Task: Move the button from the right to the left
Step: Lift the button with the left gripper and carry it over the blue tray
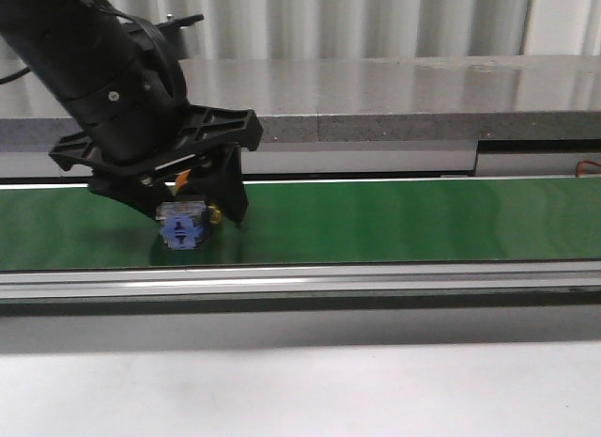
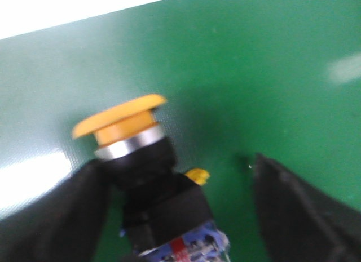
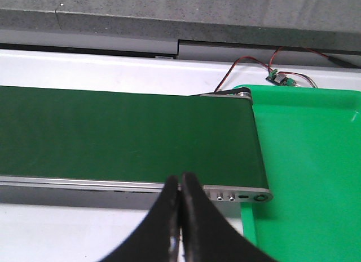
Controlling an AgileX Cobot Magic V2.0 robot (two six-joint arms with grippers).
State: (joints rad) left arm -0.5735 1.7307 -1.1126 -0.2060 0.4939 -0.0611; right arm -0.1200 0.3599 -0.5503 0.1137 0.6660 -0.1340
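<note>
The button [image 1: 180, 226] lies on the left part of the green conveyor belt [image 1: 394, 221], its blue block facing the front. In the left wrist view its yellow cap [image 2: 121, 118], black collar and blue block with a red mark show between the fingers. My left gripper [image 1: 197, 216] is down over it and open: one finger [image 2: 62, 211] touches the button's body, the other finger [image 2: 293, 205] stands apart with bare belt between. My right gripper [image 3: 180, 180] is shut and empty, above the belt's near rail by its right end.
A bright green tray [image 3: 304, 160] sits at the belt's right end [image 3: 248, 138]. A small circuit board with red and black wires [image 3: 276, 76] lies behind it. A grey ledge [image 1: 394, 108] runs behind the belt; a metal rail [image 1: 376, 277] runs along its front.
</note>
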